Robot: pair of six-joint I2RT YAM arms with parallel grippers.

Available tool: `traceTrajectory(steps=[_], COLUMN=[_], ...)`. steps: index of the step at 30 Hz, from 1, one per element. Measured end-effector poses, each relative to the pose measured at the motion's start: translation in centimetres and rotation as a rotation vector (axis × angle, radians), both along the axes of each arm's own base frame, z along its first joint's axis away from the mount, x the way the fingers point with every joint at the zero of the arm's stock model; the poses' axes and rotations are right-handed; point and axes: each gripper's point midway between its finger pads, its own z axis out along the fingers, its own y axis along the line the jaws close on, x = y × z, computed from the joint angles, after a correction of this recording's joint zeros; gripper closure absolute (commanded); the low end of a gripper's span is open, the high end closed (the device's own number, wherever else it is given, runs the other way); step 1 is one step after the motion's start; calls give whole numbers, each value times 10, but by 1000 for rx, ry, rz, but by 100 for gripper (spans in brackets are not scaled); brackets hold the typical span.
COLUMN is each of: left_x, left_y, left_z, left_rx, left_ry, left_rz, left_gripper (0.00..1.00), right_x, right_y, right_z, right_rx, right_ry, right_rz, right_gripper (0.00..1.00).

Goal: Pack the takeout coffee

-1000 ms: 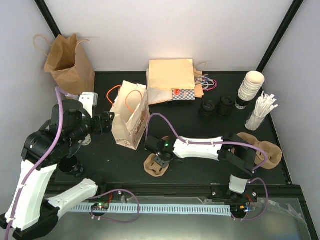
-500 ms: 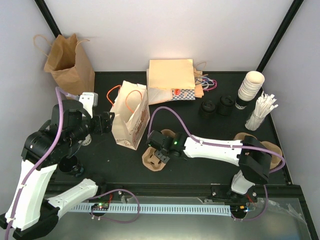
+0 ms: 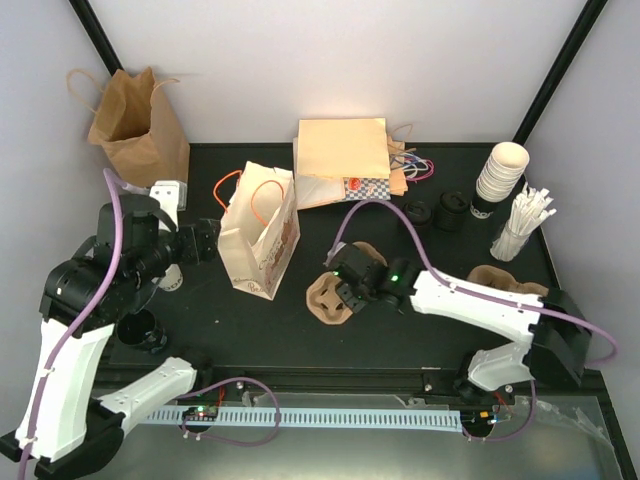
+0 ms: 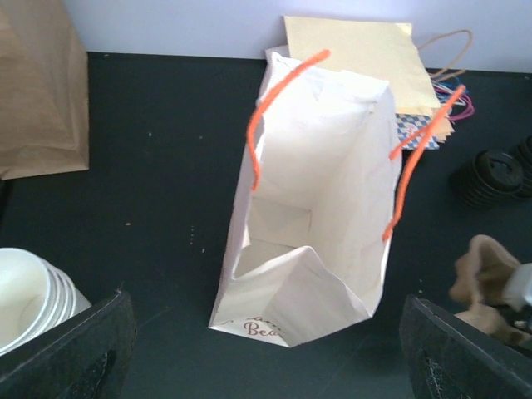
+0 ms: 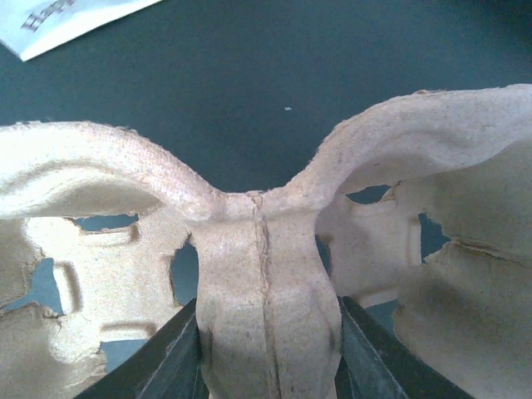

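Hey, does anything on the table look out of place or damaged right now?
The white bag with orange handles stands open, but its printed side is creased and sags inward, narrowing the mouth. The pulp cup carrier in the right pincer has ragged cut-out edges. Nothing looks spilled.

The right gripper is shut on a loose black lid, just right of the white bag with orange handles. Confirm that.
Not quite. The right gripper is shut on the brown pulp cup carrier, not on a black lid. The right wrist view shows its fingers clamped on the carrier's centre ridge. The rest holds: it is just right of the white bag with orange handles.
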Motion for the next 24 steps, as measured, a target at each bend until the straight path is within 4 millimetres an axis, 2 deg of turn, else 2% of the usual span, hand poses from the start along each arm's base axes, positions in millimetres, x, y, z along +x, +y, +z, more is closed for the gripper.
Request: traceTrajectory(steps=[5,9,13,19,24], left_x=[9,22,35,58,82], left_y=[13,16,12,8,2], left_z=[2,-7,-18,-33,-47], left_rx=[28,59,80,103,100], left_ry=[11,55,102,156,194], left_rz=[62,83,71,62,52], left_gripper=[9,9,9,12,17], right_x=[13,20,21,17,16], right_y=[-23,-33,-37,-33,-29], right_z=[21,44,62,74,100], right_rx=[83,170,229,271,328], right_ry=[-28,-57,-79,-79,-104], right_rz=[-65,-96,-94,-67,-45], right_gripper=[59,56,56,56,56])
